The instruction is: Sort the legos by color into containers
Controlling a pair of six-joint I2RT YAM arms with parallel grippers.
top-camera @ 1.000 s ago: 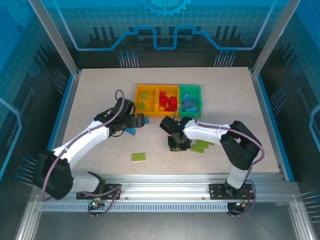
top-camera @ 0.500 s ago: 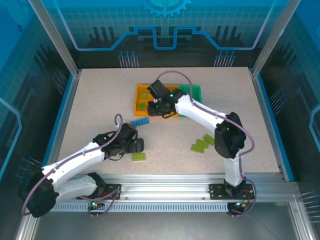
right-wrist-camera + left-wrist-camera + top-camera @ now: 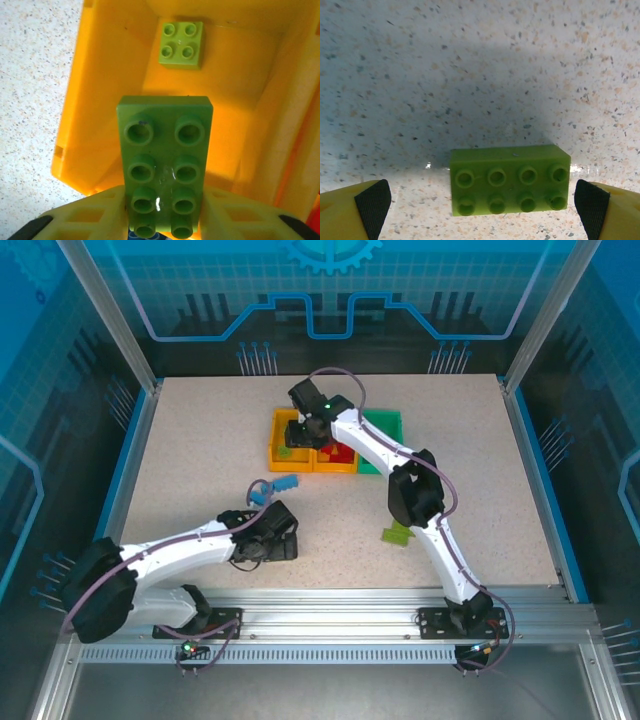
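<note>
**Lime on both sides: one brick over the bin, one between open jaws**

The right arm is stretched long across the table. The right gripper is clamped on the held lime brick, a two-by-four with its studs facing the wrist camera and a finger against each long side at the near end. Directly beneath the gripper sits the left orange-yellow bin. Ahead of the fingertips, by the bin's far wall, a small lime square brick lies flat with its studs up. Just off this gripper's right is the middle orange-yellow bin with red bricks inside, and beyond that the green bin. The three bins stand side by side in a row.

Over to the left gripper: it's down low over the table, jaws spread wide, with a black pad showing at each side. Between them lies the tabletop lime brick, flat and studs up, its long side running from finger to finger. There's a clear gap at one end. At the other end the brick sits just beside the pad, and I can't tell whether they touch.

Past the left gripper's fingertips, toward the bins, a couple of light blue bricks lie on the table, apart from it. Off to its right, by the right arm's elbow, are some loose lime bricks, partly hidden by that arm.
</note>
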